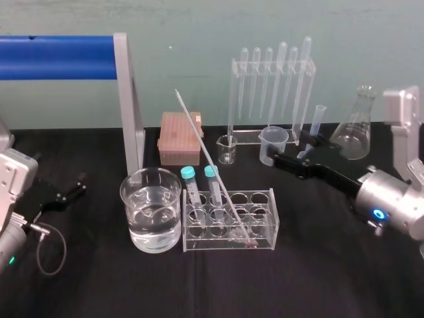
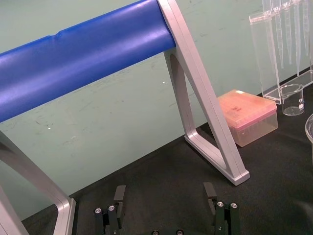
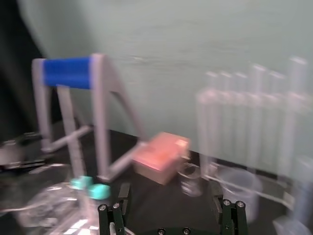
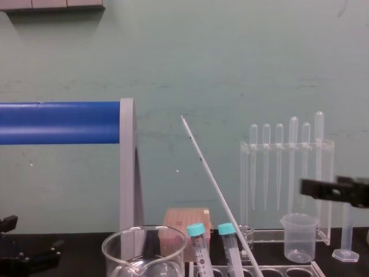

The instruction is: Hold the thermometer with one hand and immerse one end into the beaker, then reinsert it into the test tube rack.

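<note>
You have the thermometer [image 1: 213, 163] standing in the test tube rack [image 1: 264, 233]. Its red bulb end sits low in a front hole towards the rack's right end, and the rod leans up and back past the rack's left rear. Nothing grips it.

Your right tool [image 1: 291, 152] is behind the rack and off to its right, above the bench [image 1: 318, 278], close to the small plastic beaker [image 1: 273, 144]. In the right wrist view its two fingers [image 3: 123, 195] stand wide apart with nothing between them. The silver wrist with the blue ring light is further right of the rack.

The beaker [image 1: 151, 209], part full of clear liquid, stands just beside the rack's left end. Two teal-capped tubes [image 1: 189, 173] are upright in the rack's left holes, next to the leaning rod.

Your left tool [image 1: 66, 192] lies well to the left of the rack, beyond the beaker. Its fingers [image 2: 119, 195] are spread and empty.
</note>
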